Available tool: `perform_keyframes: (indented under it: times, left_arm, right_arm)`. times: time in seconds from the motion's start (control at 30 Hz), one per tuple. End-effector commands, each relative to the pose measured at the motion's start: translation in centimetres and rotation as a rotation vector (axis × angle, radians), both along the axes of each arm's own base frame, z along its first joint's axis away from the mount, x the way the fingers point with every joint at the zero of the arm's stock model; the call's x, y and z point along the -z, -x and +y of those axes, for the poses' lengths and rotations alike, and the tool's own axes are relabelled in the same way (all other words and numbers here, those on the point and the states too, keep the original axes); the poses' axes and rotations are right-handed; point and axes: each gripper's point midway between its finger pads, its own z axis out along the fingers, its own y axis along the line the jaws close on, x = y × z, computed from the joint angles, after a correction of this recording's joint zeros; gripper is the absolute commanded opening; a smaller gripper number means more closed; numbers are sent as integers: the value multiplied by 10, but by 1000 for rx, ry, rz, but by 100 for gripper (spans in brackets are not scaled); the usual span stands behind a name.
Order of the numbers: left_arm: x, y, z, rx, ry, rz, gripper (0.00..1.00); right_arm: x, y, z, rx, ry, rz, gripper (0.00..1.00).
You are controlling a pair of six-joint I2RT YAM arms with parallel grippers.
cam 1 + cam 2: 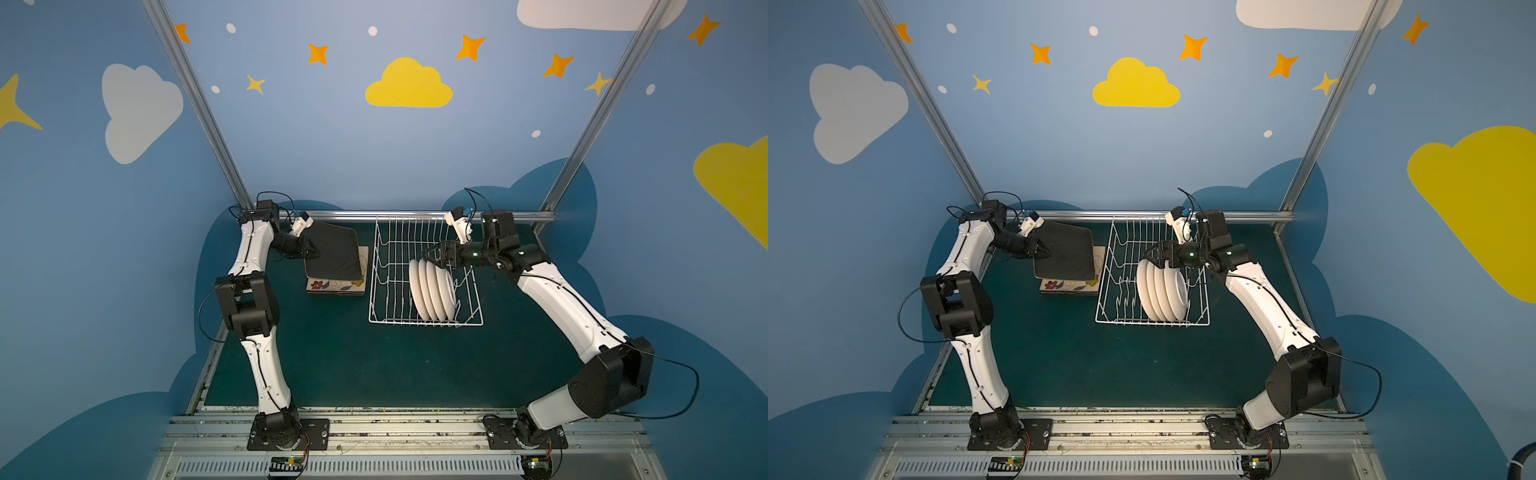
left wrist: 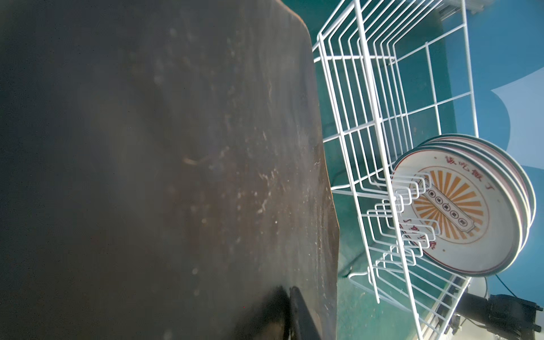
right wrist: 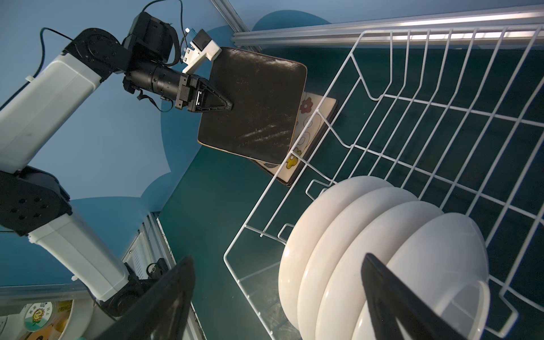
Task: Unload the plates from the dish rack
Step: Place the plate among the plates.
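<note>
The right gripper (image 1: 430, 255), spread wide, hangs just above the upright white plates (image 1: 432, 293) in the rack (image 1: 392, 257), nearer than the left gripper (image 1: 314, 252), which clasps a black plate (image 1: 337, 255)

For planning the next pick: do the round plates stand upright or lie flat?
Upright: the four round plates stand on edge inside the dish rack.

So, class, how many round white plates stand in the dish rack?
4 round white plates, on edge, side by side, in the right half of the dish rack; none seems hidden.
</note>
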Motion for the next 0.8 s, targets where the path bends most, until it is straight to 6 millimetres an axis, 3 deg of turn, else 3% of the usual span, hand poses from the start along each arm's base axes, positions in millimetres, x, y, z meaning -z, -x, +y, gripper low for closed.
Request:
perform_keyframes:
  times: [0.0, 0.47, 0.77]
  left_arm:
    - [-27, -5, -15, 60, 96, -63, 3]
    - [4, -12, -19, 117, 61, -16, 3]
    - [27, -14, -11, 134, -2, 33, 3]
  right_arm:
    - [-8, 0, 5, -12, -15, 0, 88]
    - [-1, -6, 15, -50, -4, 41, 88]
    - [2, -8, 25, -65, -20, 67, 88]
